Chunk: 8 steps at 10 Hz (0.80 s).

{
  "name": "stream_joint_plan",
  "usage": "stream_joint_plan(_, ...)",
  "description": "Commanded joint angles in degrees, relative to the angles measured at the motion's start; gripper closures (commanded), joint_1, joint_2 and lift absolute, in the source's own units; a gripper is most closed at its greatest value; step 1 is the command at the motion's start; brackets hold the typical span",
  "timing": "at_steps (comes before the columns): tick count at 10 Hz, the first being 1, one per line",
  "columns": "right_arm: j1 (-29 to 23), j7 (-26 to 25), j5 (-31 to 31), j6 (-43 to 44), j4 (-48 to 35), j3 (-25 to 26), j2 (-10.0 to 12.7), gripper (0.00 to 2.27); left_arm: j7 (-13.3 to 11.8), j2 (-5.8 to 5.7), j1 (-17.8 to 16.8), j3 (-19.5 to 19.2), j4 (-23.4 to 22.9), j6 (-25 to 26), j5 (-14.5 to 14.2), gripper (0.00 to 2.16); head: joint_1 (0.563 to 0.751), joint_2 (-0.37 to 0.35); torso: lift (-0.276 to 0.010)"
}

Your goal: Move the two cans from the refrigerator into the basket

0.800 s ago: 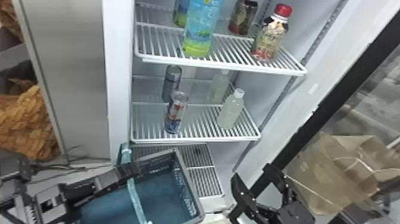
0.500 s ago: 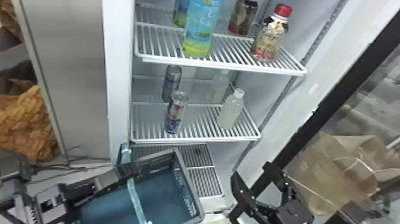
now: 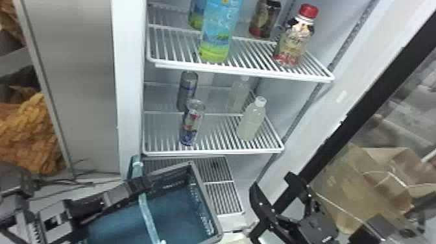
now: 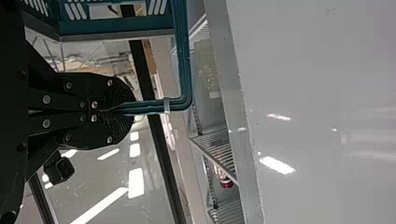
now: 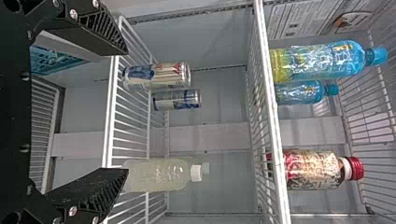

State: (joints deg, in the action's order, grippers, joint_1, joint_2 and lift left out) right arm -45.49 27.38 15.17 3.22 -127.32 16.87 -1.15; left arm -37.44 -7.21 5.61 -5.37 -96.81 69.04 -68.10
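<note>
My left gripper [image 4: 128, 108] pinches the teal handle [image 4: 183, 60], so the basket [image 3: 206, 194] hangs below and in front of the middle wire shelf [image 3: 214, 151], its mouth up, I judge, to take the cans with a short carry. Both stand upright on that shelf, toward its left side: the red-and-blue can [image 3: 192, 123] near the front rim, the silver-and-blue can [image 3: 187, 91] behind it. My right gripper [image 5: 127, 112] is in front of the shelf, fingers spread, empty, presumably to pass around a can's sides. The front can probably comes first, since it partly blocks the other; the white-capped bottle [image 3: 251, 121] at the shelf's right should be left alone.
</note>
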Motion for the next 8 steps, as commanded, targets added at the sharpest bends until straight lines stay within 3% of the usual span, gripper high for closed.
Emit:
stream_joint_plan(1, 1.90, 0.04, -0.43, -0.83, 0.55, -1.11, -0.34, 0.15, 0.00, 0.00, -0.13, 0.00, -0.01, 0.00, 0.00, 1.21, 0.695, -0.350, -0.219)
stream_joint_plan(8, 14.13, -1.01, -3.63, -3.50, 9.41, -5.79, -0.96, 0.15, 0.00, -0.09, -0.13, 0.23, -0.01, 0.00, 0.11, 1.21, 0.695, -0.308, -0.219)
